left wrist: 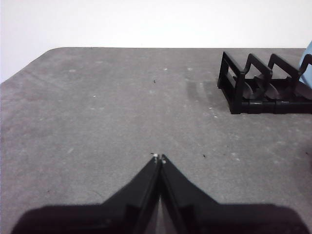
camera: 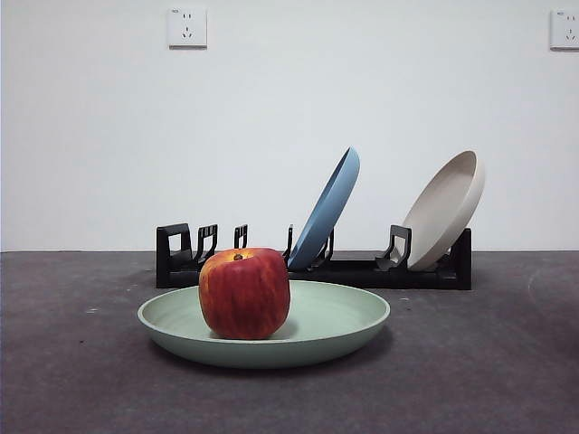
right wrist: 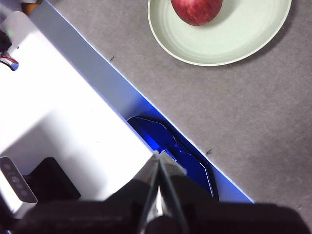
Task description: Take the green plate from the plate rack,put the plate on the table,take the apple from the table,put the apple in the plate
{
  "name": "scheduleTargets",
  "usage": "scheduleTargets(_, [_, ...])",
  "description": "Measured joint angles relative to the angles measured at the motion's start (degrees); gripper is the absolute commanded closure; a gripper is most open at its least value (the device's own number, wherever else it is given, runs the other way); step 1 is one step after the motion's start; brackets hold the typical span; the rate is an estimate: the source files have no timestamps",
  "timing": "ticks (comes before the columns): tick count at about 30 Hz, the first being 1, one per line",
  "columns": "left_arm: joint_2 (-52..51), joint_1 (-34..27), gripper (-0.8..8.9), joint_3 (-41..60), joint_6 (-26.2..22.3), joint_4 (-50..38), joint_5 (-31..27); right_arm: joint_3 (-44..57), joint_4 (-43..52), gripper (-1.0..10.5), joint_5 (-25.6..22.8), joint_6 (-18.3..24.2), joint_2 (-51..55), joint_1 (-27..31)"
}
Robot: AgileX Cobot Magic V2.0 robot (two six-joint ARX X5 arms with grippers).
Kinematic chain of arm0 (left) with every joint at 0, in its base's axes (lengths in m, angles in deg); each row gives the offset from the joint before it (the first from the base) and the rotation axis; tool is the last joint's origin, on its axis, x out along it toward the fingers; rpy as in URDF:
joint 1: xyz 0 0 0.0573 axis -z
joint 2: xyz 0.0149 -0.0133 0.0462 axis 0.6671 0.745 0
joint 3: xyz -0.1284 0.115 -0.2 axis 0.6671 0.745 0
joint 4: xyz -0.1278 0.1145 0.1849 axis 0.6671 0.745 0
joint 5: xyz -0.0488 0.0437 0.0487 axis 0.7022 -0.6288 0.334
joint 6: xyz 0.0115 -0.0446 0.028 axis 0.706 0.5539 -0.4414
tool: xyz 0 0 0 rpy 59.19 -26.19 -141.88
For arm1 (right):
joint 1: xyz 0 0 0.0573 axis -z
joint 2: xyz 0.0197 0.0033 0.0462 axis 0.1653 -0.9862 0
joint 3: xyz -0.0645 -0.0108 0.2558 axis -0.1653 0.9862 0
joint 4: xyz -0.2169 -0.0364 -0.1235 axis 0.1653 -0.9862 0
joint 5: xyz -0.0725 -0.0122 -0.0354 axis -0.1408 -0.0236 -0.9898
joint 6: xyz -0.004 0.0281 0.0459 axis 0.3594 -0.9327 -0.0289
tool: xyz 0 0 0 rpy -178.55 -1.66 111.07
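White wall (camera: 289, 108); two sockets (camera: 187, 28)

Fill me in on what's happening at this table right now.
Nothing is being handled. The apple sits in the green plate, which lies flat on the table in front of the plate rack. A blue plate and a beige plate lean in the rack. The left end effector and right end effector are both shut, empty and away from the plate.
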Motion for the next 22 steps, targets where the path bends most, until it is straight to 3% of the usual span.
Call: scheduleTargets(22, [0.0,0.0,8.17,0.0,0.6,0.0,-0.2,0.0,-0.1,9.5,0.0,0.0,0.0,0.0])
